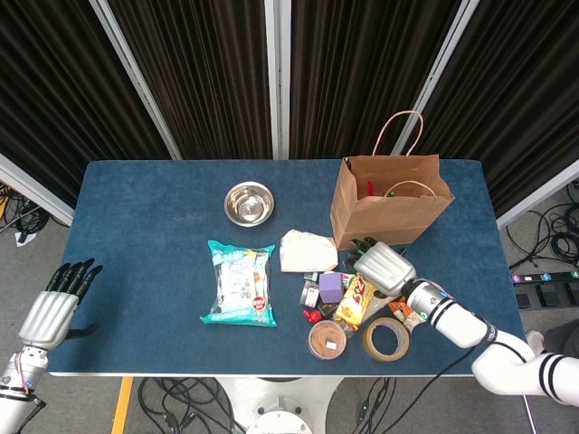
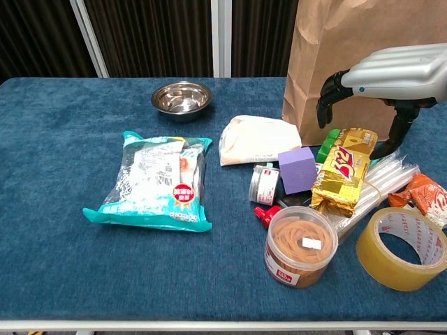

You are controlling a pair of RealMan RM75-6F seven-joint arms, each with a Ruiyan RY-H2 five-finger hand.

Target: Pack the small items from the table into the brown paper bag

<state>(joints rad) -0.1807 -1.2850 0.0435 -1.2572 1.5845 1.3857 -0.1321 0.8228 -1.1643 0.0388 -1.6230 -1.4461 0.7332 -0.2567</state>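
The right hand (image 2: 391,70) hangs empty, fingers (image 2: 327,98) apart and curled down, just above the yellow snack packet (image 2: 342,171) lying under them on the tabletop (image 2: 63,132), brown paper bag (image 2: 349,42) upright behind, while the left hand (image 1: 56,303) idles open-fingered off the tabletop's edge.

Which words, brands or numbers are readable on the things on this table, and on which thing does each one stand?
Only one can be read with certainty.
Yellow snack pack: large red "5+2".
Teal packet: printed text and a red round label, too small.
Rubber band tub: white sticker and red rim label, blurred.
Orange wrapper: white print, unreadable.
Tape roll: faint print inside the core, unreadable.
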